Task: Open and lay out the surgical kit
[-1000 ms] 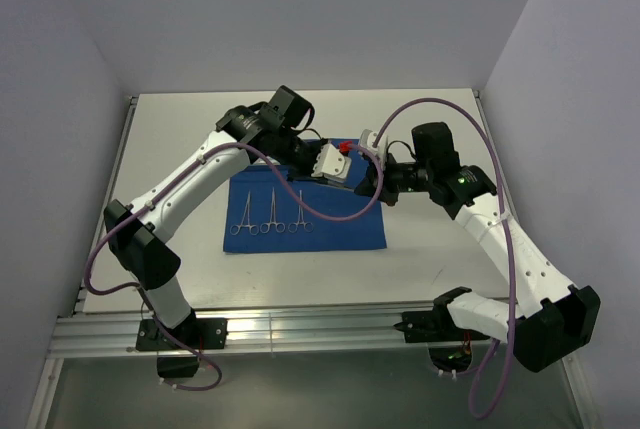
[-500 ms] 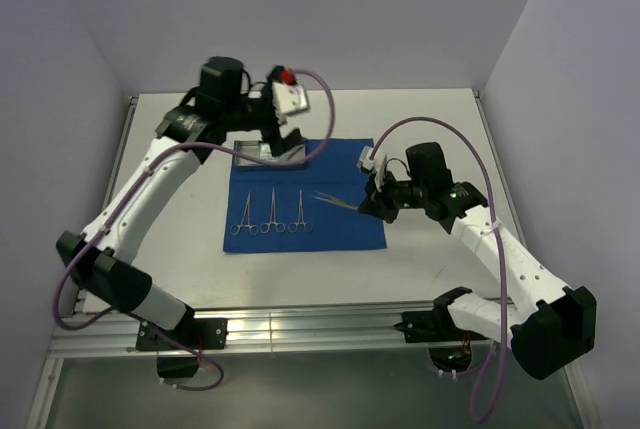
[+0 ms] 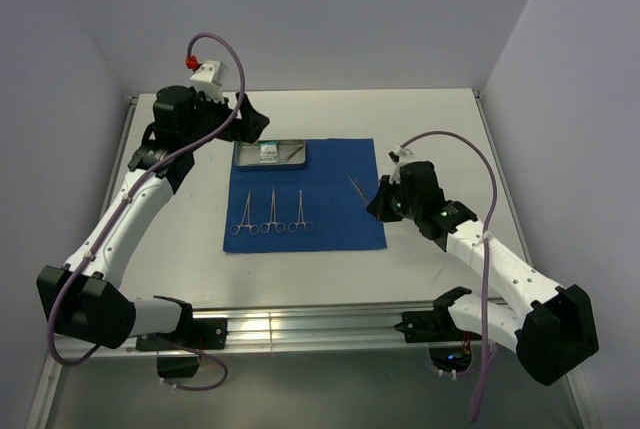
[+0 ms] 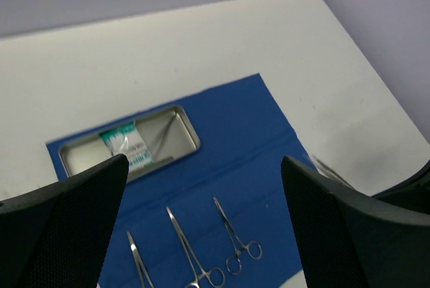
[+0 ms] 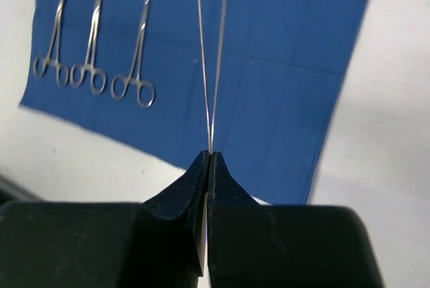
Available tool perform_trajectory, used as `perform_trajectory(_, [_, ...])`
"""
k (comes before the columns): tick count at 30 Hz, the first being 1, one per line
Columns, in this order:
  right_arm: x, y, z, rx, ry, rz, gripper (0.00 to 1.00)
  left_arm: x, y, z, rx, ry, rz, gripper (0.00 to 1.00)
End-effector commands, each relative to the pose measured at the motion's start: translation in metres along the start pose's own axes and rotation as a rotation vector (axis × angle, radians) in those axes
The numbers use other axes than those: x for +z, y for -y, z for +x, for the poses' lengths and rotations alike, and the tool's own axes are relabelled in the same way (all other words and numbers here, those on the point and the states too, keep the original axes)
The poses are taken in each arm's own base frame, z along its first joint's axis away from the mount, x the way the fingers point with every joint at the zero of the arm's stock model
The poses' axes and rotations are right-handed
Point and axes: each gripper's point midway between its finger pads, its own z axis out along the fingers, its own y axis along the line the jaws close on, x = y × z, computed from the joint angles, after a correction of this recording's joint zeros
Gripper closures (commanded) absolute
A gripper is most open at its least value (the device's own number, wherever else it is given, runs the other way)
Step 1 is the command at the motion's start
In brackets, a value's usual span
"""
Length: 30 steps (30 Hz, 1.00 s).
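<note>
Cloth: blue cloth [image 3: 330, 219] spread flat on the table [image 3: 430, 129]; the opening looks done
Tray: steel tray [image 4: 180, 121] on the cloth's far left corner; white-green packet [image 3: 268, 151] inside it, with at least one slim tool beside the packet; none of that laid out yet
Clamps: three clamps [image 3: 271, 212] in a row on the cloth's near left part, rings toward its near edge, each apart from the next; placed
My right fingers: right gripper [image 5: 208, 157] pinched tight on one end of the tweezers [image 3: 356, 186]; blades reach over the cloth's right half; whether they touch the cloth I cannot tell
My left fingers: left gripper [image 4: 205, 162] spread wide, holding nothing; raised above the cloth's far left, looking down on the tray
Progress: past halfway, I judge; left to do: set the tweezers down on the cloth, then empty the tray
</note>
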Motion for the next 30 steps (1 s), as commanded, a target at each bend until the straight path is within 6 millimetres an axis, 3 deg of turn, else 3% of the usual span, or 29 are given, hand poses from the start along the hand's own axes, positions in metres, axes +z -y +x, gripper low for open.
perform_trajectory(1, [0.008, 0.014, -0.026, 0.196, 0.151, 0.162, 1.00, 0.002, -0.003, 0.006, -0.162, -0.003, -0.022, 0.01])
perform_trajectory(5, [0.016, 0.036, -0.024, 0.190, 0.152, 0.312, 1.00, 0.009, -0.008, 0.014, -0.182, -0.013, -0.028, 0.01])
perform_trajectory(9, [0.027, 0.043, -0.012, 0.172, 0.103, 0.385, 1.00, 0.012, -0.010, 0.019, -0.176, -0.018, -0.028, 0.01])
perform_trajectory(17, [0.042, 0.016, -0.008, 0.201, 0.093, 0.337, 1.00, 0.018, -0.016, 0.034, -0.160, -0.075, -0.023, 0.01])
perform_trajectory(23, [0.048, 0.031, -0.001, 0.206, 0.101, 0.408, 1.00, 0.021, -0.017, 0.033, -0.159, -0.076, -0.020, 0.01])
perform_trajectory(30, [0.059, 0.035, 0.010, 0.204, 0.052, 0.430, 1.00, 0.022, -0.020, 0.030, -0.149, -0.081, -0.022, 0.01])
